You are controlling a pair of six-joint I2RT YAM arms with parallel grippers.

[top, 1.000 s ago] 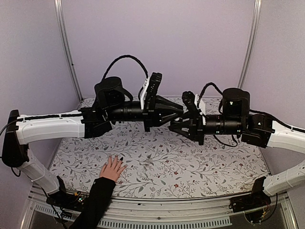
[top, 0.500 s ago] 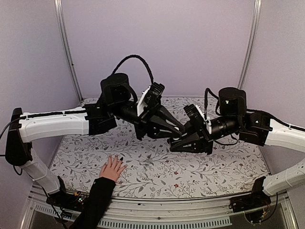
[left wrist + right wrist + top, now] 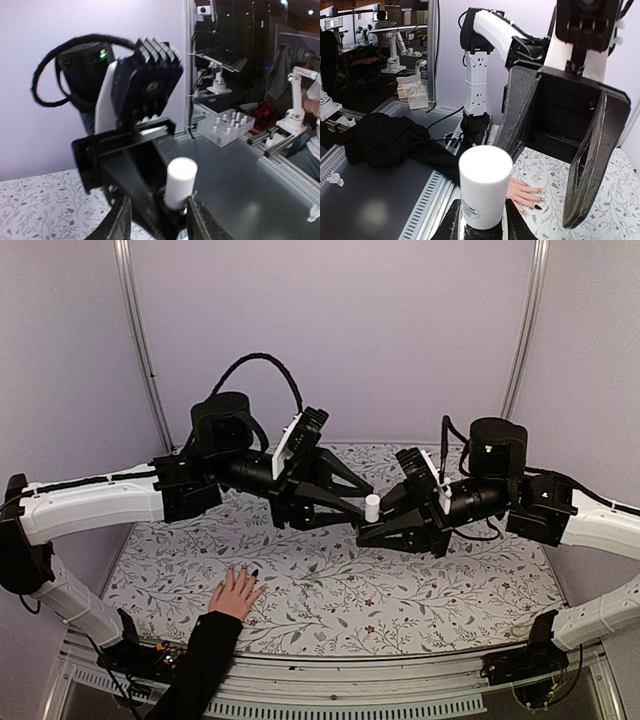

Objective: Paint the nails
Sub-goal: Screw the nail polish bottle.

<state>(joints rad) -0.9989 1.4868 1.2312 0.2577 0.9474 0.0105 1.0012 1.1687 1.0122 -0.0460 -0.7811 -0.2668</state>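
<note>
A light-skinned hand (image 3: 236,593) with a black sleeve lies flat near the table's front left, fingers spread. It also shows in the right wrist view (image 3: 526,193), where one nail (image 3: 538,206) is dark. My right gripper (image 3: 367,529) is shut on a small bottle with a white cap (image 3: 372,507) and holds it upright in mid-air above the table's middle; the cap (image 3: 485,192) stands between its fingers. My left gripper (image 3: 364,498) is open, its tips on either side of the cap (image 3: 180,182). The bottle's body is hidden.
A floral cloth (image 3: 420,590) covers the table. Metal posts (image 3: 140,350) and purple walls close in the back and sides. Both arms stretch inward above the table's middle. A black cloth (image 3: 385,140) lies off the table's edge.
Both grippers tilted downward and met in mid-air. The left gripper has drawn back slightly to the left, and the white cap now shows between the two grippers. The hand has not moved.
</note>
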